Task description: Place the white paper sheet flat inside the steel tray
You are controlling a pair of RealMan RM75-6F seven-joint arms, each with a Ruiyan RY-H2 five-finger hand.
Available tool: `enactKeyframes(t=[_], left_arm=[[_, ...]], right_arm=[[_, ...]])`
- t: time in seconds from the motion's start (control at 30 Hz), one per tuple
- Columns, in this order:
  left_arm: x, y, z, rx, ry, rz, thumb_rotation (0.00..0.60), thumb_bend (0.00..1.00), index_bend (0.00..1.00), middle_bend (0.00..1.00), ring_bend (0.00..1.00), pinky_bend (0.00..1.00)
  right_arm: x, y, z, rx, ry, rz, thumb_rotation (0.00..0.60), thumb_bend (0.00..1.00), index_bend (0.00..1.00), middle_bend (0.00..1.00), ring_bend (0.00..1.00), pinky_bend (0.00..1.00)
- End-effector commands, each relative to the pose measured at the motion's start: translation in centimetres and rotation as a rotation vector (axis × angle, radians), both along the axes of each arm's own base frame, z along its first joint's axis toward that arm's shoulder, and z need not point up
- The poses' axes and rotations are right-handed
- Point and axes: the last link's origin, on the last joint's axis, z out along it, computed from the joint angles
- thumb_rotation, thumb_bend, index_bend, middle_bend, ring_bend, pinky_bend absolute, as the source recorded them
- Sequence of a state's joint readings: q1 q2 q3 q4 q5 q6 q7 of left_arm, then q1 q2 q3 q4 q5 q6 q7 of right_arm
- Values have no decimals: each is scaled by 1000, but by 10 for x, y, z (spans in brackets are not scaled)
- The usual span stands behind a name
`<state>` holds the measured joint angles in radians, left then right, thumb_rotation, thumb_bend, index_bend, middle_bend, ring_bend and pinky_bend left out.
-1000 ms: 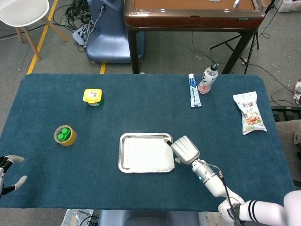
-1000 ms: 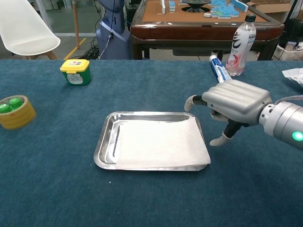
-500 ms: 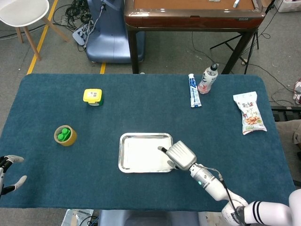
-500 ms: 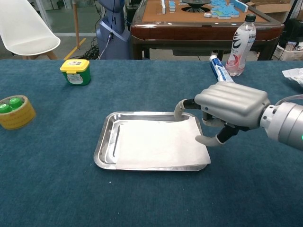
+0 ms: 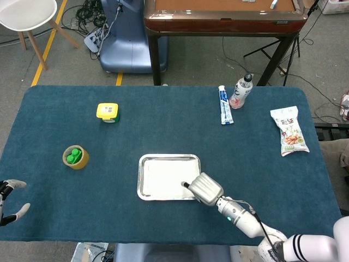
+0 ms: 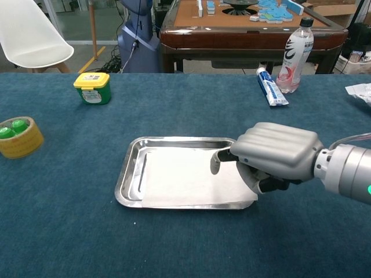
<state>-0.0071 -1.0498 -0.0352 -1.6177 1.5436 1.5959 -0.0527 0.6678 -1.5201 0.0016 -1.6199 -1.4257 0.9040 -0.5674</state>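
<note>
1. Since a second ago, the right hand (image 6: 272, 162) has moved from beside the tray's right edge to over its lower-right corner, toward the bottom of the head view; sheet and tray have not visibly shifted.
2. The right hand now lies palm-down on that corner, fingers curled loosely, one fingertip (image 6: 215, 164) touching the white paper sheet (image 6: 182, 179). It seems to press rather than hold; whether anything is pinched underneath I cannot tell.
3. The left hand (image 5: 11, 203) sits at the lower-left edge of the head view, fingers apart, holding nothing.
4. The sheet lies inside the shiny rectangular steel tray (image 6: 128, 176), in the lower centre of the chest view. Its near edge appears to ride up over the tray's front rim, so I judge the task almost done: flattening that edge remains.
5. Writing: the yellow-lidded green tub (image 6: 92, 88), the blue-and-white tube (image 6: 271, 88) and the printed snack bag (image 5: 290, 131) carry labels too small to read.
</note>
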Motion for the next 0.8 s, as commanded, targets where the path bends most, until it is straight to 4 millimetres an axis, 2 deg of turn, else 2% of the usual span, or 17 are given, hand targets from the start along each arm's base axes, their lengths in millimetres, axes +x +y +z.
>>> enactKeyframes(t=[0.03, 0.4, 0.8], left_arm=[[0, 0, 0, 0, 0, 0, 600, 190, 389, 374, 294, 455], [0, 0, 1, 4, -3, 0, 600, 190, 389, 374, 294, 455], [0, -1, 4, 11, -7, -1, 600, 189, 389, 374, 294, 455]], right_arm=[[1, 3, -3, 13, 10, 1, 600, 1000, 304, 1000, 998, 1000], [2, 10, -16, 47, 41, 4, 600, 1000, 304, 1000, 999, 1000], [2, 9, -29, 49, 55, -14, 600, 1000, 304, 1000, 999, 1000]])
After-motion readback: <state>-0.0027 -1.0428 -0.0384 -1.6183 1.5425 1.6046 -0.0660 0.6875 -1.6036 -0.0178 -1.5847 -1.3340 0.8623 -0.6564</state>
